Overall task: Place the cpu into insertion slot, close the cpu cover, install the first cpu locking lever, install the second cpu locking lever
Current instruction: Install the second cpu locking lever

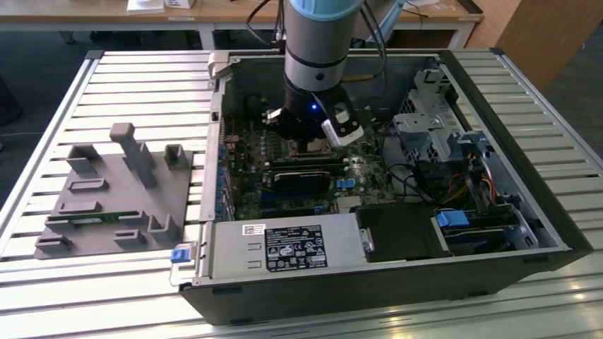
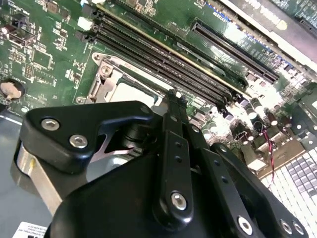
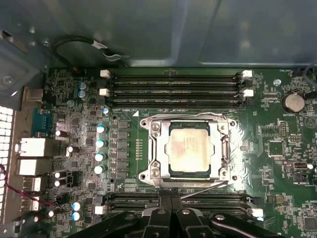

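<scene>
The cpu [image 3: 188, 148], a dull grey square, lies in the insertion slot [image 3: 146, 123] on the green board. Flat over it lies the cpu cover [image 3: 154, 148], a silver frame, with the chip showing through its window. A thin metal lever [image 3: 210, 189] runs slanted along the socket's edge nearest my fingers. My gripper [image 3: 171, 201] is shut, its fingertips [image 3: 165, 198] pressed together right at that lever's end. In the second wrist view the shut gripper [image 2: 173, 96] hangs just over the socket, beside the cpu [image 2: 130, 93]. In the exterior view the gripper [image 1: 306, 138] reaches down into the open computer case.
Memory slots [image 3: 173, 84] run on both sides of the socket. A black oblong card [image 1: 303, 181] lies close in front of the arm, the power supply [image 1: 282, 247] nearer the case front. Drive cage [image 1: 433, 127] and cables stand at the exterior view's right. A grey fixture [image 1: 113, 191] sits outside the case.
</scene>
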